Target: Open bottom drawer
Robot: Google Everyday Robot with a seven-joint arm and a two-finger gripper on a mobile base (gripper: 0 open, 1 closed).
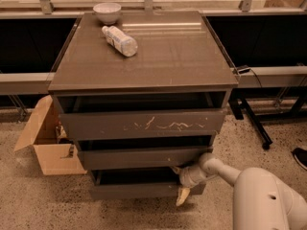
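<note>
The bottom drawer is the lowest, narrowest dark grey-brown front of the cabinet. It stands pulled out a little, with a dark gap above its panel. My gripper sits at the drawer's right end, on the white arm coming in from the lower right. One finger hangs down in front of the panel, and the other is up at the drawer's top edge, so the jaws straddle the front panel.
Above are the plain middle drawer and the scratched top drawer, both slightly open. A white bowl and a lying plastic bottle are on the cabinet top. An open cardboard box stands at the left, and table legs at the right.
</note>
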